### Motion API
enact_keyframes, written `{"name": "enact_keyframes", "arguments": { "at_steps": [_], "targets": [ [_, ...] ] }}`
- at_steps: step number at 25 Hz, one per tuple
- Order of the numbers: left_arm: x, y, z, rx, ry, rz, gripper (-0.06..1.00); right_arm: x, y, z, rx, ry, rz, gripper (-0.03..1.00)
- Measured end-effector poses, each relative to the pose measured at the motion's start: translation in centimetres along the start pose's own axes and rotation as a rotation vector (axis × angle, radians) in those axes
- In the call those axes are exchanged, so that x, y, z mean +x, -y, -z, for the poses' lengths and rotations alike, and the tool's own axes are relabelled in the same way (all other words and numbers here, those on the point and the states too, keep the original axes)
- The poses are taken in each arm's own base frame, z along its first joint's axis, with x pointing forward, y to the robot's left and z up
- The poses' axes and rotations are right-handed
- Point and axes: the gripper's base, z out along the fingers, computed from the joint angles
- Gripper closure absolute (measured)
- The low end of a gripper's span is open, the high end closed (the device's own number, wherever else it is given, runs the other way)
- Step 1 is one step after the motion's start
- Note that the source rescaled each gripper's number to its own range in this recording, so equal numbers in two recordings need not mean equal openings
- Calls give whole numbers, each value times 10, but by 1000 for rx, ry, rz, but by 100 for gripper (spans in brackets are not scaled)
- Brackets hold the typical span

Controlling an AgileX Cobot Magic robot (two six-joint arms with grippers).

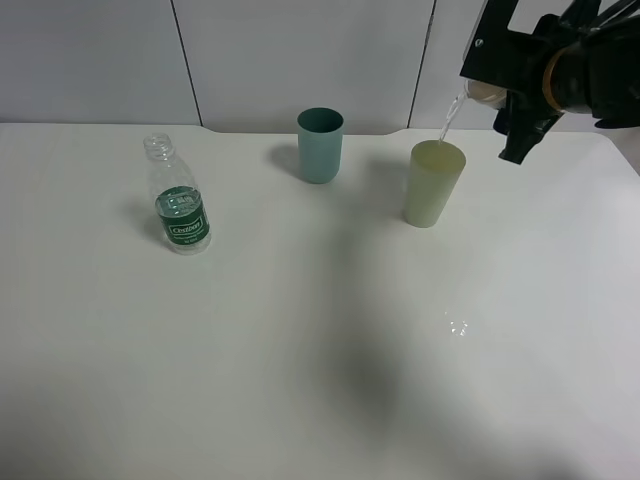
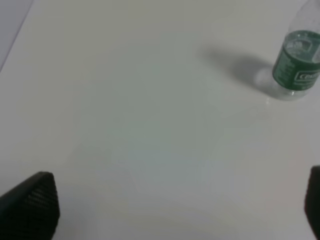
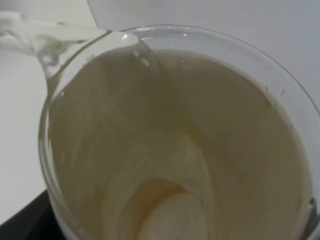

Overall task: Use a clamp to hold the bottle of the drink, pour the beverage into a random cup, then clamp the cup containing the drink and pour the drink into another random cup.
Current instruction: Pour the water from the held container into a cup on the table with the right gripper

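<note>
cream-lined short cup (image 1: 487,96) sits tilted in the clamped right gripper (image 1: 512,95), with a thin stream of clear beverage (image 1: 450,120) running from its lip into the tall pale yellow-green plastic cup (image 1: 433,185) just below the gripper. left gripper (image 2: 170,212) gapes wide, holding nothing; small clear green-labelled plastic bottle (image 2: 296,70) stands ahead of it.

- right arm (image 1: 592,68): black, raised high at the far right edge of the exterior view, wrist rolled over.
- right gripper (image 1: 505,90): tipped downward and sideways, jaws clamped on the cup (image 1: 484,96), which is held tilted.
- left gripper (image 2: 172,207): black fingers (image 2: 30,205) spread wide with nothing between them, hovering above the tabletop (image 2: 150,100).
</note>
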Motion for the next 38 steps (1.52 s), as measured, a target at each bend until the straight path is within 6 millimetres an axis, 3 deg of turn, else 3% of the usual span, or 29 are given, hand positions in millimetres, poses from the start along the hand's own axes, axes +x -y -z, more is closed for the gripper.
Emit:
{"name": "enact_keyframes", "arguments": {
  "at_steps": [27, 38],
  "targets": [
    [0, 0, 0, 0, 0, -1, -6, -1, 3, 0, 29, 5, 228, 97],
    [0, 0, 0, 0, 0, -2, -6, -1, 3, 0, 33, 7, 238, 97]
  ]
}}
